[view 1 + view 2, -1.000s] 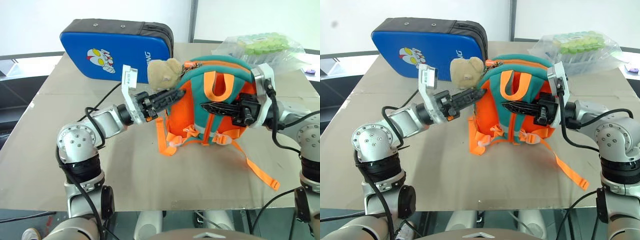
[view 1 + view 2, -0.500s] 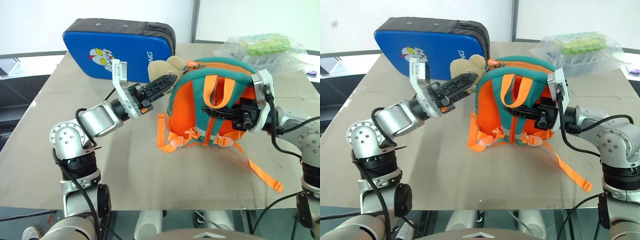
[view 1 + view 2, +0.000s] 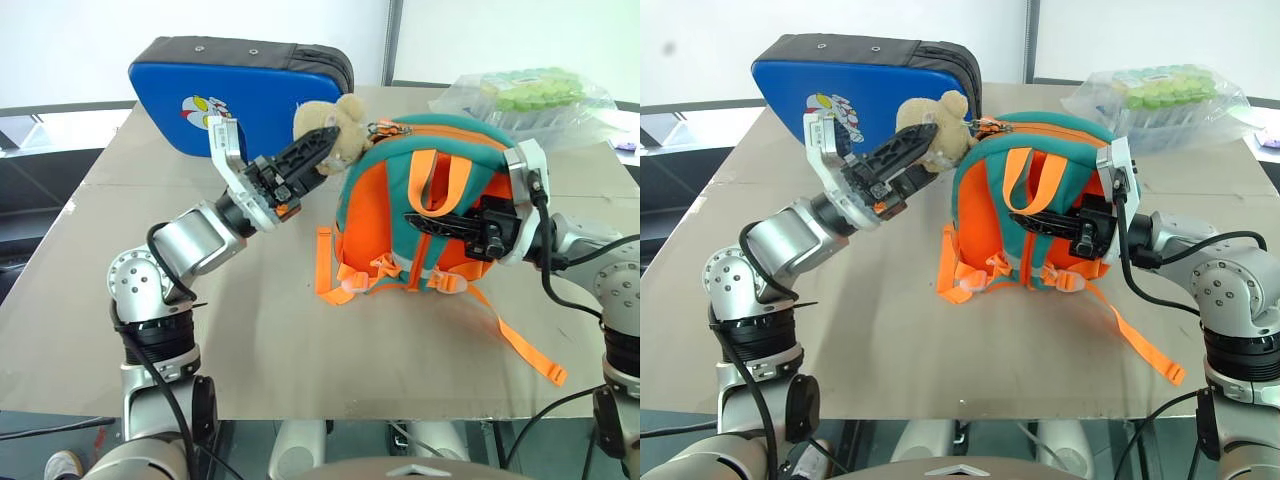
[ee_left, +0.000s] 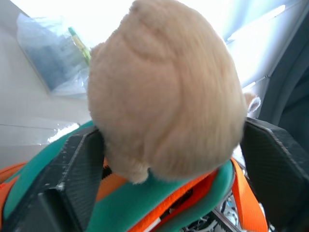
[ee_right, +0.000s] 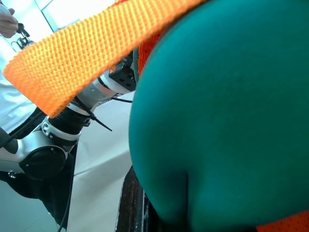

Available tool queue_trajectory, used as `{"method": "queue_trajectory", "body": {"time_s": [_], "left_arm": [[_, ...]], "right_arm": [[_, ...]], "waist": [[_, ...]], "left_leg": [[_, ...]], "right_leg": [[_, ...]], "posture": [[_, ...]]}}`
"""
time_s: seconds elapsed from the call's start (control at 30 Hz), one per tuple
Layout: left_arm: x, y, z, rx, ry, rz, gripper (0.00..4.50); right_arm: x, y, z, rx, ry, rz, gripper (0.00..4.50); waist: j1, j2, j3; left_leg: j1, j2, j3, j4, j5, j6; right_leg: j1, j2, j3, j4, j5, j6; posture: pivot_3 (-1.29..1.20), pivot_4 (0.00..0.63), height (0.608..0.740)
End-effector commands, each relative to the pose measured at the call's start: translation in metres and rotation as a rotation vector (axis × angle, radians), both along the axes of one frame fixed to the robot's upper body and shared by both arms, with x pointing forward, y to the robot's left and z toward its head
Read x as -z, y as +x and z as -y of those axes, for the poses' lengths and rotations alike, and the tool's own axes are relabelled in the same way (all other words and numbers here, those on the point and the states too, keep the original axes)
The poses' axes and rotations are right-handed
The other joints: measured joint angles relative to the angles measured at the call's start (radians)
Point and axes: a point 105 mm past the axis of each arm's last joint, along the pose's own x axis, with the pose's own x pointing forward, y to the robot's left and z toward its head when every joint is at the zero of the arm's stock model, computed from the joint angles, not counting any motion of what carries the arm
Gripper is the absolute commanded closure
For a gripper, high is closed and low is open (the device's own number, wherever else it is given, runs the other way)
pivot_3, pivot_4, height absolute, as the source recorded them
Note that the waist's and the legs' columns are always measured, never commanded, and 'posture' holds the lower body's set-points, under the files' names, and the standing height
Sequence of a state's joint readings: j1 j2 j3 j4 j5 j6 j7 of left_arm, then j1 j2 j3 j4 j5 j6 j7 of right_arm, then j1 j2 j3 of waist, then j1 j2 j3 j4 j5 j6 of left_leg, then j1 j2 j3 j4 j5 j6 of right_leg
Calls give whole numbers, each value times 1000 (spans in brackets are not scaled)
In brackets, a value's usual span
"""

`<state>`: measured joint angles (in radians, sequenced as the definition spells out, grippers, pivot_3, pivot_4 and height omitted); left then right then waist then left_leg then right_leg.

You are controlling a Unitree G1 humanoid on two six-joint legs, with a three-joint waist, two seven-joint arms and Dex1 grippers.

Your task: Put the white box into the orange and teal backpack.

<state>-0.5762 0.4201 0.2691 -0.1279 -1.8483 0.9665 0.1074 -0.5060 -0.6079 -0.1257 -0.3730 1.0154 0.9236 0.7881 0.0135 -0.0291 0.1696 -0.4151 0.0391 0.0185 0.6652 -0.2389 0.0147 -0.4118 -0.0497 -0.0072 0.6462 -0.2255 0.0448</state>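
Note:
The orange and teal backpack point(image 3: 372, 225) stands upright in the middle of the table, its strap side facing me. Its tan plush toy point(image 3: 345, 122) sits at the top left corner. My left gripper point(image 3: 328, 136) reaches up to the toy from the left. In the left wrist view its fingers point(image 4: 77, 179) stand open, one on each side of the plush toy point(image 4: 164, 96), close against the fur. My right gripper point(image 3: 410, 218) comes in level from the right and is shut on the backpack's teal back panel between the straps. The white box is out of view.
A big blue padded case point(image 3: 220, 90) stands behind the left gripper. A clear bag of green items point(image 3: 525, 95) lies at the back right. One loose orange strap point(image 3: 520, 345) trails toward the table's point(image 3: 250, 330) front right. A person's hand point(image 5: 8, 21) shows far off.
My left gripper has risen and rolled, going from the backpack's left side up to the plush toy, which now sits between its fingers. The right gripper and the backpack stay put.

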Motion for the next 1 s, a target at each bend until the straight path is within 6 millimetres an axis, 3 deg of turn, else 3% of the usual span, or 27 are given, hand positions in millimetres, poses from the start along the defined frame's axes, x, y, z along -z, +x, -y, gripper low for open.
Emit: {"method": "queue_trajectory", "body": {"time_s": [0.03, 0.17, 0.23, 0.33, 0.43, 0.5, 0.7, 0.83, 0.9, 1.0], "left_arm": [[-12, 2, 2, -9, -33, 21, 2002], [-12, 3, 1, -17, -35, 21, 3788], [-14, 3, -2, -34, -32, 47, 4277], [-22, 4, -11, -100, -27, 121, 4362], [-28, 17, -44, -283, -45, 160, 4362], [-19, 20, -61, -365, -1, 153, 4362], [63, 24, -101, -570, 206, -96, 4362], [169, 15, -132, -750, 486, -483, 4362], [191, 10, -137, -803, 489, -572, 4362], [197, 11, -131, -816, 470, -582, 4363]], "right_arm": [[-5, -2, 0, -5, 13, 34, 4500], [-5, -1, 0, -1, 14, 35, 4500], [-6, 0, 1, 12, 25, 39, 4500], [-14, 6, 5, 57, 78, 52, 4500], [-33, 27, 19, 201, 191, 86, 4500], [-42, 38, 29, 283, 256, 91, 4500], [-65, 65, 60, 522, 389, 150, 4500], [-82, 76, 82, 635, 474, 190, 4500], [-86, 79, 88, 668, 489, 205, 4500], [-93, 80, 96, 705, 510, 224, 4500]], "waist": [[0, 0, 0], [0, 0, 0], [-1, 0, 0], [-1, 0, 0], [-4, 0, 0], [-7, 0, 0], [-8, 0, 0], [-1, 0, 0], [2, 0, 0], [1, 0, 0]], "left_leg": [[0, 0, 0, 0, 0, 0], [0, 0, 0, 0, 0, 0], [0, 0, 0, 0, 0, 0], [0, 0, 0, 0, 0, 0], [0, 0, 1, 0, 0, 0], [0, 0, 1, 0, 0, 0], [-1, 1, 2, -2, 0, 0], [0, 0, 2, -4, 0, 0], [0, 0, 2, -4, 0, 0], [0, 0, 2, -4, 0, 0]], "right_leg": [[0, 0, 0, 0, 0, 0], [0, 0, 0, 0, 0, 0], [0, 0, 0, 0, 0, 0], [0, 0, 0, 0, 0, 0], [0, 0, 0, 0, 0, 0], [0, 1, 0, 0, 0, 0], [-2, 0, 1, -3, 0, 0], [-1, 0, 1, -3, 0, 0], [-1, 0, 1, -3, 0, 0], [-1, 0, 1, -3, 0, 0]], "posture": [[0, 150, 740], [0, 150, 740], [0, 150, 740], [0, 150, 740], [0, 150, 740], [0, 150, 740], [0, 150, 740], [0, 150, 740], [0, 150, 740], [0, 150, 740]]}}
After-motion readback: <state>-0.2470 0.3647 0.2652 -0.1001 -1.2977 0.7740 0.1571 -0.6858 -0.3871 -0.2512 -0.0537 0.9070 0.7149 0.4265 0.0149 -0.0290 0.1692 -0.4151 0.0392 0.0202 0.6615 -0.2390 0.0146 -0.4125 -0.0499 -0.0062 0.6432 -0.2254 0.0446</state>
